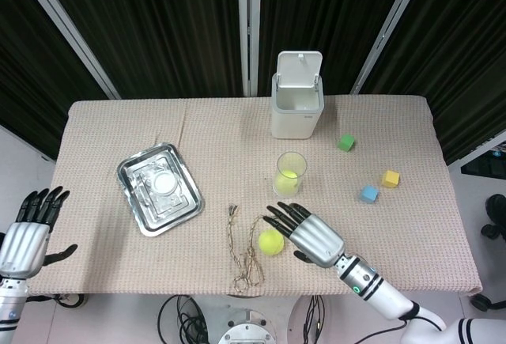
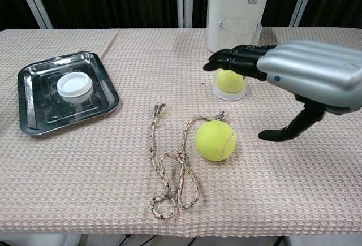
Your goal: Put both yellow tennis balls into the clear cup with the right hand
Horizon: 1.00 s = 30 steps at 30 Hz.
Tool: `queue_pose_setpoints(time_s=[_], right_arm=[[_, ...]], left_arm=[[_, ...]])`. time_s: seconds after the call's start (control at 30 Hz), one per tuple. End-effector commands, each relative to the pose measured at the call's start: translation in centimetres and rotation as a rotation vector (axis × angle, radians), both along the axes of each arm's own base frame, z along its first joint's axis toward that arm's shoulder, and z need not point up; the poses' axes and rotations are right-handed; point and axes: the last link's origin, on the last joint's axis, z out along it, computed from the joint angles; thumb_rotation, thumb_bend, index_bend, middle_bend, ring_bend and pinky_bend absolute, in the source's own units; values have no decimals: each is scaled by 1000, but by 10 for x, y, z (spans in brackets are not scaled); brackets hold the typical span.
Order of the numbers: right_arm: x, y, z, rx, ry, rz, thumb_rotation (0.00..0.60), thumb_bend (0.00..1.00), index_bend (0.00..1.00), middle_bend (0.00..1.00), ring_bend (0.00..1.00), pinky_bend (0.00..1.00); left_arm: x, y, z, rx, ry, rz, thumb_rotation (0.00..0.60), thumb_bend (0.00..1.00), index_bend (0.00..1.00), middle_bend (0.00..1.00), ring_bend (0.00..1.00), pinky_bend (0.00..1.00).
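One yellow tennis ball (image 1: 270,242) (image 2: 215,141) lies on the tablecloth near the front edge, beside a rope. A second yellow ball (image 1: 285,183) (image 2: 228,80) sits inside the clear cup (image 1: 290,172) (image 2: 240,33), which stands upright in front of the white bin. My right hand (image 1: 311,236) (image 2: 300,76) hovers open just right of and above the loose ball, fingers stretched toward it, thumb hanging low, nothing held. In the chest view it partly hides the cup. My left hand (image 1: 26,236) is open off the table's left front corner.
A looped rope (image 1: 245,255) (image 2: 172,167) lies left of the loose ball. A steel tray (image 1: 134,198) (image 2: 34,116) with a white lid sits at left. The white bin (image 1: 297,95) stands behind the cup. Green (image 1: 346,143), blue (image 1: 369,194) and yellow (image 1: 390,179) cubes lie at right.
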Motion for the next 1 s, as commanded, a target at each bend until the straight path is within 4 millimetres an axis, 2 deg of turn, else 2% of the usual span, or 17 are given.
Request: queue_pose_setpoints(time_s=[0.03,0.23,0.57,0.73,0.87,1.0], right_arm=[[-7,0,-15,30,32,-26,600,149,0,43,0,161],[-11,0,-32,42,66,-33,600,162,18,73,8,177],[-5,-4,-49,44,55,-42,600,176,158,195,163,211],[-1,-6,-60,60,64,-38,600,179,202,223,187,230],[2,-7,-63,41,60,-34,600,208,319,291,257,290],[1,-10,-61,6,62,-29,600,303,449,367,347,384]], left_arm=[[-2,0,0,2,-4,7,600,49,41,12,0,0],[-4,0,3,7,-8,12,600,49,42,12,0,0],[-6,1,4,15,-14,30,600,49,42,12,0,0],[-7,1,5,18,-12,32,600,50,42,12,0,0],[-8,1,5,21,-12,34,600,51,42,12,0,0],[-9,2,5,18,-8,33,600,51,42,12,0,0]])
